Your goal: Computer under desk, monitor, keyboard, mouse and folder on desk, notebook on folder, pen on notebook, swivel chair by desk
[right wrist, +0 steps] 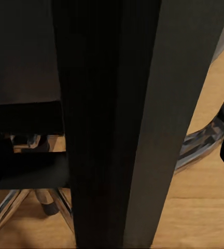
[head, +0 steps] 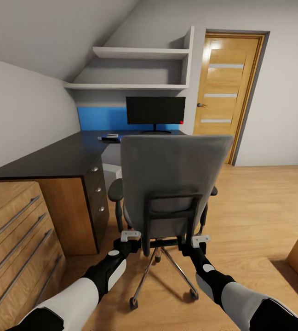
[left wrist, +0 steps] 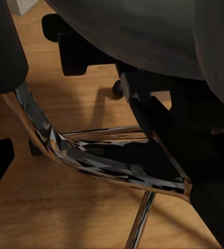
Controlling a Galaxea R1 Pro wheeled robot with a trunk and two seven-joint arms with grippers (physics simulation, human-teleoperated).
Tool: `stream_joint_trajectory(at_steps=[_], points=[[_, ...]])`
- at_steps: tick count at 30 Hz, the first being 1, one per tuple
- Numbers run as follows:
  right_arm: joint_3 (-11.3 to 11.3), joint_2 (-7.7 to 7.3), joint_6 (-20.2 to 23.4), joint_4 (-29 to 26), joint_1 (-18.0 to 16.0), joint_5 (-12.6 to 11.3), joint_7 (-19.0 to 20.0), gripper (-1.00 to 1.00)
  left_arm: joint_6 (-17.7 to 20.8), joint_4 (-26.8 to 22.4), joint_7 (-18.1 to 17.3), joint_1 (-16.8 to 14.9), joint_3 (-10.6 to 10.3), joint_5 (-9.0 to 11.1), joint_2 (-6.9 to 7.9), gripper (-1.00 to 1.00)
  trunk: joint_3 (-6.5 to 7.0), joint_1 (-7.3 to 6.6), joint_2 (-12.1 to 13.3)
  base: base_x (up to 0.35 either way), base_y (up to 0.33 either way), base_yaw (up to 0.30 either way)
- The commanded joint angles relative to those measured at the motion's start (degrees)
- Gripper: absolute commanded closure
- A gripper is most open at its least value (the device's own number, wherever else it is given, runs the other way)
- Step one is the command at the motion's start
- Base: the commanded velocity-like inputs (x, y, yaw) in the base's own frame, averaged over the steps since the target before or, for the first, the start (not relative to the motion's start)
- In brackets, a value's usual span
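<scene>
Swivel chair [head: 174, 184] facing desk [head: 52, 158], both tools (left [head: 129, 242], right [head: 194, 246]) behind its backrest, grip unclear

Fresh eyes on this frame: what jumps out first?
The grey swivel chair dominates the centre, its back turned to the camera, with the left gripper and right gripper both up against the lower frame of its back. Beyond it, the black monitor stands on the glossy black desk against a blue wall panel. A wooden door stands to the right.
</scene>
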Motion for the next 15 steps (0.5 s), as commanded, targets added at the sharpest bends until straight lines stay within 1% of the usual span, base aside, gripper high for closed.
stream_joint_trajectory(at_steps=[1,7,15], points=[[0.5,0.0,-0.1,0.0,0.0,-0.2,-0.4,-1.0,0.0,-0.1,0.4,-0.1,-0.3,0.4,0.0,-1.0,-0.24,0.21,-0.4,0.0,0.0,0.0],[0.5,0.0,-0.1,0.0,0.0,-0.1,-0.4,-1.0,0.0,-0.2,0.3,-0.1,-0.3,0.4,0.0,-1.0,-1.32,1.53,-2.8,0.0,0.0,0.0],[0.5,0.0,-0.1,0.0,0.0,-0.1,-0.4,-1.0,-0.1,0.0,0.4,-0.1,-0.2,0.4,0.0,-1.0,-1.32,1.53,-2.8,0.0,0.0,0.0]])
